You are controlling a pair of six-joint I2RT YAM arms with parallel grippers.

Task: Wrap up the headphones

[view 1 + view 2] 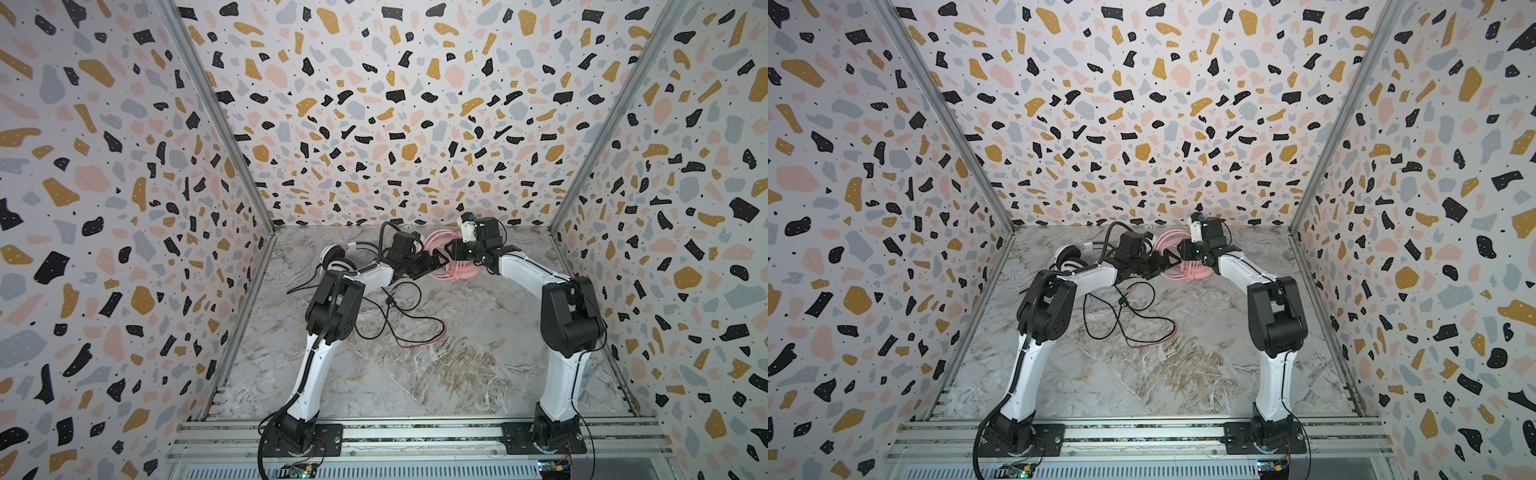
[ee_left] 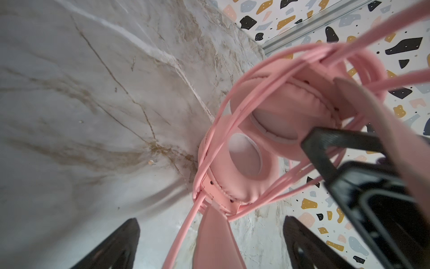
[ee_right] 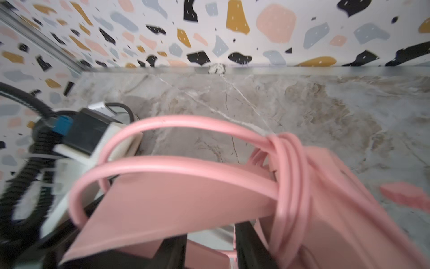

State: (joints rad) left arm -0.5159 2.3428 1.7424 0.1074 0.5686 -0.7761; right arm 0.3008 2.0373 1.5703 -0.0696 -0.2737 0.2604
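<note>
The pink headphones [image 1: 457, 272] [image 1: 1187, 272] lie near the back wall, with their pink cable [image 2: 235, 116] wound in several loops around the ear cups [image 2: 256, 151]. My left gripper [image 2: 211, 246] is open wide. The pink headband [image 2: 216, 237] runs between its fingers [image 2: 116, 246] without touching them. My right gripper [image 3: 209, 237] reaches in from the other side, its jaws narrowed on a pink part of the headphones under the headband [image 3: 174, 205]. The white headphones [image 1: 334, 257] [image 1: 1067, 255] sit at the back left, behind my left arm.
The white headphones' black cable [image 1: 399, 320] sprawls loose over the marble table [image 1: 457, 374] in the middle, with a red stretch [image 1: 419, 343]. Patterned walls close in the back and both sides. Both grippers [image 1: 432, 264] [image 1: 455, 249] crowd together at the pink headphones.
</note>
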